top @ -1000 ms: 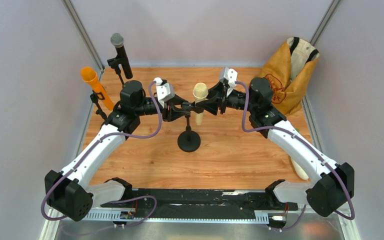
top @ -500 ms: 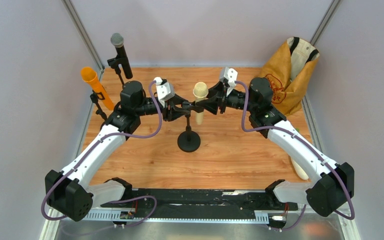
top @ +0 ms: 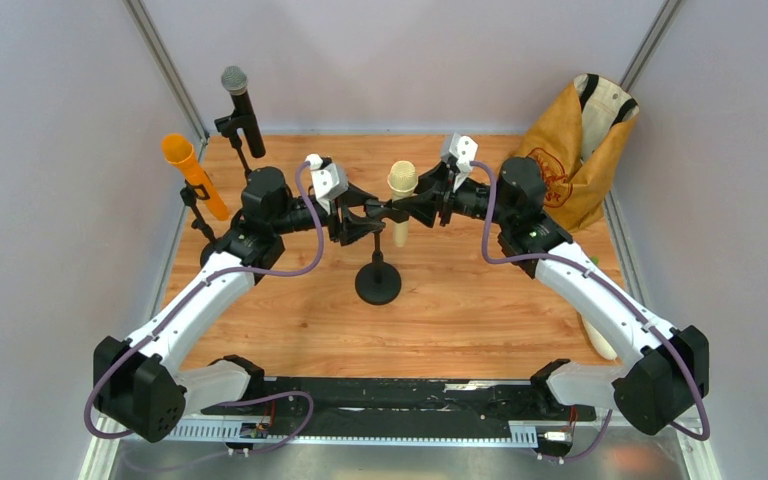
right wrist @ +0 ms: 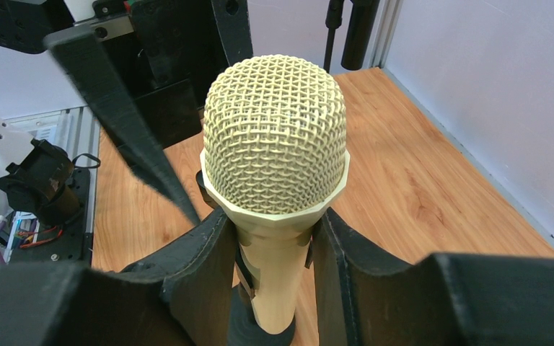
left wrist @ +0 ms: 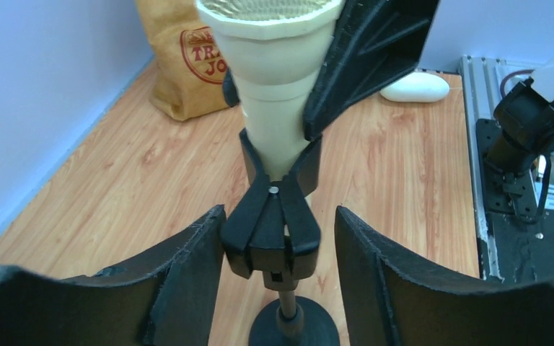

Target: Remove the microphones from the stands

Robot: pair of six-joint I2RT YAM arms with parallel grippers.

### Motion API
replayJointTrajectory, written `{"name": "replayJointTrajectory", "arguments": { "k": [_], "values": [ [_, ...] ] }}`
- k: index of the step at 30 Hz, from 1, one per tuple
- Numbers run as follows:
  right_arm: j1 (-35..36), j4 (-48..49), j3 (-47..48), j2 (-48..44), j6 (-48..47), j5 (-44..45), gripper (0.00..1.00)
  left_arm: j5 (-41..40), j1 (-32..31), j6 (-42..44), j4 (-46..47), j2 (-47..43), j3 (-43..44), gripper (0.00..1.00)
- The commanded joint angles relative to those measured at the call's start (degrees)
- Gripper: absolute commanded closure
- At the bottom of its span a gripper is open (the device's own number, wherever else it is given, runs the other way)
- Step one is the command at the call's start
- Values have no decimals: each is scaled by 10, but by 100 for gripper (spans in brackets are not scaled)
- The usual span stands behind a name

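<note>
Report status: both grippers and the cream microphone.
Right gripper shut on cream microphone, below the head. Left gripper open, fingers straddling stand clip. Microphone seated in clip, not yet out. Nothing blocking the lift.

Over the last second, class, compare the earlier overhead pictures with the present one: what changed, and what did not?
The left gripper, straddling the stand's clip, shifted slightly toward the back of the table. The cream microphone, clamped in the right gripper, nudged slightly the same way but remains in the clip. Nothing was newly grasped, but the left gripper opened wider. The stand base, orange microphone, black microphone and bag stayed put.
</note>
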Motion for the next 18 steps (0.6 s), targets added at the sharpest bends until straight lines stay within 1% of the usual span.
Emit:
{"name": "replayJointTrajectory", "arguments": {
  "k": [1, 2, 4, 11, 13, 14, 15, 16, 17, 18],
  "values": [
    [2, 40, 2, -20, 22, 19, 79, 46, -5, -7, 18, 3, -7, 30],
    [2, 40, 1, -21, 25, 15, 79, 56, -5, -7, 19, 3, -8, 27],
    [2, 39, 1, -21, 27, 7, 79, 63, -5, -5, 18, 3, -8, 26],
    [2, 42, -2, -22, 29, -20, 78, 77, -5, 4, 7, -1, -4, 25],
    [2, 43, -2, -22, 29, -24, 78, 76, -5, 3, 7, -1, -4, 29],
    [2, 43, -3, -21, 29, -25, 78, 76, -5, 3, 6, -1, -3, 34],
    [2, 43, -3, -21, 29, -25, 78, 73, -5, 3, 6, -1, -3, 37],
    [2, 43, -3, -22, 29, -25, 78, 72, -5, 3, 6, -1, -3, 43],
    [2, 43, -4, -22, 29, -25, 78, 68, -5, 3, 6, -1, -3, 47],
    [2, 44, -4, -22, 29, -25, 79, 66, -5, 3, 6, -1, -3, 54]
  ]
}}
